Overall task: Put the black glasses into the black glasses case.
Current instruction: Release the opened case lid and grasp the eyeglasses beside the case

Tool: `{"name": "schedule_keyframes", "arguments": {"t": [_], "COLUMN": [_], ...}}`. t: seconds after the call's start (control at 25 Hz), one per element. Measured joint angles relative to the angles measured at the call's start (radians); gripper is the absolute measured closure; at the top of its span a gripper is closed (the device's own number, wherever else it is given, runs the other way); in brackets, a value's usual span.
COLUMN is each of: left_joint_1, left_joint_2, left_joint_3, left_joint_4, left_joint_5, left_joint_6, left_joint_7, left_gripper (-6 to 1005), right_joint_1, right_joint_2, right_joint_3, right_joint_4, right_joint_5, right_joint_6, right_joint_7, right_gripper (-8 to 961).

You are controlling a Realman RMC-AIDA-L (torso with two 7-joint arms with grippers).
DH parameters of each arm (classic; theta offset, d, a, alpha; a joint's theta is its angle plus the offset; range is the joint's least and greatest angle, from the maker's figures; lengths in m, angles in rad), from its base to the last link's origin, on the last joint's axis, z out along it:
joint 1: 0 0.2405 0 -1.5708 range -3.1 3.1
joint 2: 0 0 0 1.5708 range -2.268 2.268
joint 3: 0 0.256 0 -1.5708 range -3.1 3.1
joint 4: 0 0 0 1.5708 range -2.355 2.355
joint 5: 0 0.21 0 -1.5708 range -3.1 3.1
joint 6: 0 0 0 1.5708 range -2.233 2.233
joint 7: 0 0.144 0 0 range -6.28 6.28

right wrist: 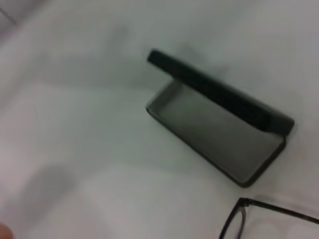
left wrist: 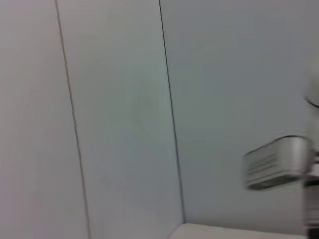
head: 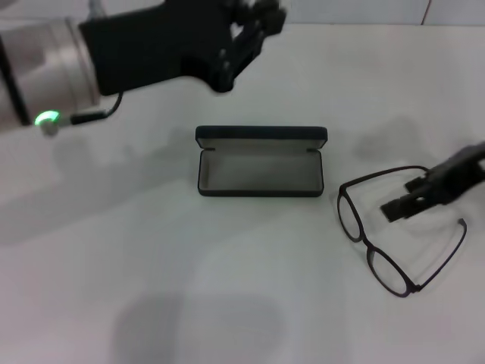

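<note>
The right end effector (head: 409, 199) comes in from the right edge of the head view and hangs low over the black glasses (head: 390, 235), its dark tips above the gap between the two open temple arms, just behind the lenses. Its fingers seem widely parted and hold nothing, though the head view is too soft to be sure.

The glasses lie on the white table (head: 151, 265) directly under and in front of that end effector, temples unfolded. The lens front runs diagonally, from near the case toward the near right, and the temple arms reach away to the right, one passing beneath the end effector.

The black glasses case (head: 260, 161) sits well to the left of the right end effector, open, grey lining up, lid standing along its far side (its long axis runs left to right). The right wrist view shows the case (right wrist: 219, 134) with a corner of the glasses (right wrist: 239, 219) beside it.

The left end effector (head: 246, 34) is raised beyond the case, moving; I cannot tell its grip.
</note>
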Motion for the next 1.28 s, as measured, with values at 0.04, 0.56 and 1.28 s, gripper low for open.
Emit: {"name": "schedule_keyframes", "arguments": {"t": [0.04, 0.56, 1.28], "left_joint_1": [0.000, 0.020, -0.011], "left_joint_2": [0.000, 0.000, 0.002], "left_joint_3": [-0.012, -0.091, -0.112], "left_joint_4": [-0.023, -0.185, -0.294], "left_joint_5": [-0.016, -0.137, -0.236], "left_joint_6": [0.022, 0.180, 0.238], "left_joint_7": [0.015, 0.189, 0.287], "left_gripper": [784, 931, 932], "right_joint_1": [0.000, 0.380, 0.341], "right_joint_2": [0.000, 0.015, 0.015], "right_joint_3": [0.000, -0.188, -0.465], "right_joint_4": [0.000, 0.357, 0.393], "right_joint_5": [0.000, -0.156, -0.102], "right_joint_6": [0.000, 0.096, 0.226], "right_joint_7": [0.000, 0.173, 0.273], "right_gripper": [234, 233, 244]}}
